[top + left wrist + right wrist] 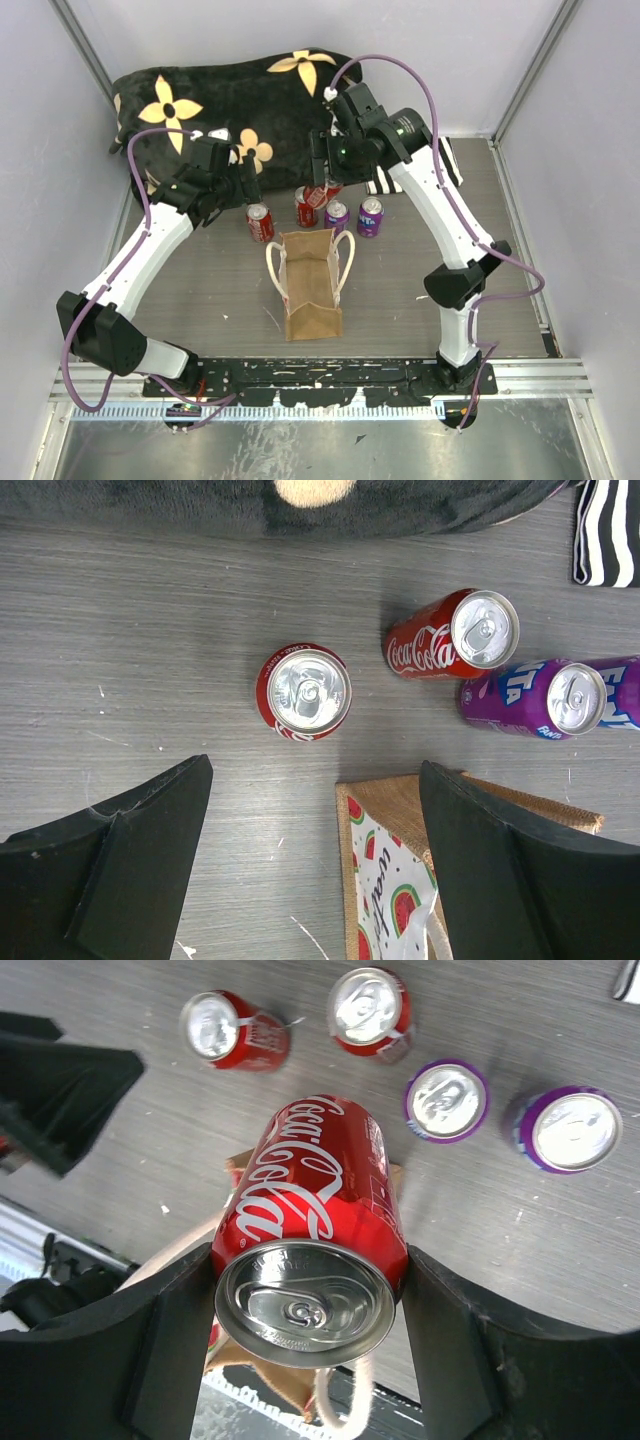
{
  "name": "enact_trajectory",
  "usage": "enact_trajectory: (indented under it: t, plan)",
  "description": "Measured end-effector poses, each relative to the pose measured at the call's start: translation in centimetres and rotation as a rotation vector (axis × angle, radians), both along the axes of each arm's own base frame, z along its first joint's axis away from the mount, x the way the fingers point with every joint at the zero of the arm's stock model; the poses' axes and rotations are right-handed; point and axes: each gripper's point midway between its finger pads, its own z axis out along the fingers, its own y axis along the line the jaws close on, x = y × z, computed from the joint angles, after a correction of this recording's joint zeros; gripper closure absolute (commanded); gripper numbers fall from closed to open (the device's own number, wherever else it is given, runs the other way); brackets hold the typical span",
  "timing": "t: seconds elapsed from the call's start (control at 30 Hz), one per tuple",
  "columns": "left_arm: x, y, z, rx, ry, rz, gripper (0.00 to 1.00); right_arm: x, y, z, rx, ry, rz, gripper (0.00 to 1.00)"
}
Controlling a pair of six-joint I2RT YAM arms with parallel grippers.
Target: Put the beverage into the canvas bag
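My right gripper (pixel 308 1290) is shut on a red Coca-Cola can (pixel 310 1210) and holds it in the air above the far end of the canvas bag (pixel 310 290). In the top view the right gripper (pixel 325 185) and held can (pixel 322 192) hang just behind the bag. The tan bag stands open with cream handles and a watermelon print on the outside. Its edge and a handle (pixel 345 1405) show below the held can. My left gripper (pixel 315 880) is open and empty, above the bag's far left corner; it also shows in the top view (pixel 238 185).
On the table behind the bag stand two red cans (pixel 260 222) (pixel 305 210) and two purple cans (pixel 336 215) (pixel 370 216). A black flowered cushion (pixel 230 100) lies across the back. A striped cloth (pixel 608 530) lies at the back right. Walls close in both sides.
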Motion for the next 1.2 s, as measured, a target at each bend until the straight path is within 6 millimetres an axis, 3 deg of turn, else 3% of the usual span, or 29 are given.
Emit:
enact_trajectory:
  t: [0.13,0.23,0.47,0.57,0.73,0.97,1.2]
  plan:
    - [0.0,0.0,0.0,0.001,0.001,0.000,0.09,-2.4,1.7,1.8,0.038,-0.024,0.040,0.99]
    - [0.0,0.0,0.0,0.000,0.000,0.000,0.09,-4.0,2.7,1.6,0.030,-0.017,0.066,0.99]
    - [0.0,0.0,0.0,0.001,0.000,0.000,0.09,-8.0,4.4,-3.5,-0.087,0.096,0.140,0.99]
    - [0.0,0.0,0.0,0.002,0.001,0.000,0.08,-8.9,5.1,-4.7,-0.120,0.112,0.162,0.99]
    - [0.0,0.0,-0.2,0.003,0.003,0.000,0.08,-8.7,6.0,-6.3,-0.137,0.102,0.169,0.99]
    - [-0.1,0.2,-0.4,0.008,0.007,0.000,0.08,-7.5,6.5,-10.9,-0.217,0.129,0.160,0.99]
    - [-0.1,0.2,-0.5,0.009,0.011,0.000,0.08,-6.5,7.2,-12.7,-0.223,0.108,0.165,0.99]
